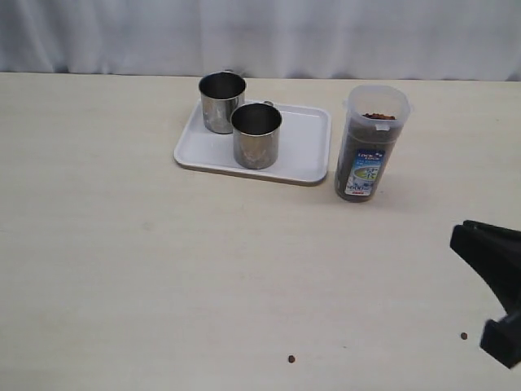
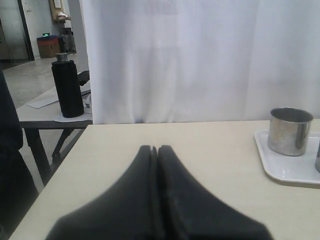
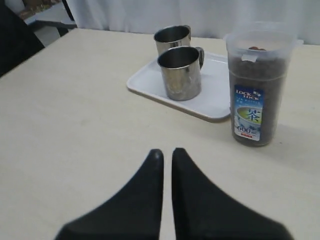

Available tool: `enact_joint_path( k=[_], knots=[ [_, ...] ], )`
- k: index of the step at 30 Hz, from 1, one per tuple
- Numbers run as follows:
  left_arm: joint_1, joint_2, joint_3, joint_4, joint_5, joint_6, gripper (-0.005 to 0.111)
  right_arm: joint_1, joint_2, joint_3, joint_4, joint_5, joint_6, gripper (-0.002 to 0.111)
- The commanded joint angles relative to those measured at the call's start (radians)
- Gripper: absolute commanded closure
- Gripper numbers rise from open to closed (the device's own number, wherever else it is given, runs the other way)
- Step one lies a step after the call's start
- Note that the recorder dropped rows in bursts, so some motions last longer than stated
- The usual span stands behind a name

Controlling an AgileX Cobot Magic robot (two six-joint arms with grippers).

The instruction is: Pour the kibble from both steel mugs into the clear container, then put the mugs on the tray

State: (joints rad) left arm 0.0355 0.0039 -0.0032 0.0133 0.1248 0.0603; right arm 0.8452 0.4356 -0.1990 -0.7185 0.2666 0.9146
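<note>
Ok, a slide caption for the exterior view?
Far steel mug and near steel mug stand on the tray; clear container beside it holds the kibble.

- The exterior camera sits high and looks down across the pale beige tabletop [image 1: 163, 269] toward the white curtain [image 1: 260, 32] at its far edge, seeing the scene from a distance.
- My left wrist camera rides low, looking nearly level past my black left gripper [image 2: 155, 150] at the curtain; the flat white rectangular plastic tray [image 2: 287, 172] shows only at the picture's margin.
- My right wrist camera looks over my black right gripper [image 3: 167, 152], angled downward, nearer the tray.
- It shares the two shiny stainless-steel mugs [image 3: 181, 72] and the tall translucent plastic tumbler [image 3: 257, 85] with the exterior view; all three share the tray.
</note>
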Motion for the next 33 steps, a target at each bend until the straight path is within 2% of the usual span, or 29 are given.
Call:
enact_joint_path(
  k=[1,13,33],
  knots=[
    [-0.005,-0.004,0.003,0.001,-0.003,-0.006,0.107,0.001,-0.152,0.049,0.055,0.004,0.007,0.104],
    [-0.005,-0.004,0.003,0.001,-0.003,-0.006,0.107,0.001,-0.370,0.053,0.055,0.000,0.007,0.104],
    [-0.005,-0.004,0.003,0.001,-0.003,-0.006,0.107,0.005,-0.388,0.053,0.049,0.000,-0.007,0.104]
  ],
)
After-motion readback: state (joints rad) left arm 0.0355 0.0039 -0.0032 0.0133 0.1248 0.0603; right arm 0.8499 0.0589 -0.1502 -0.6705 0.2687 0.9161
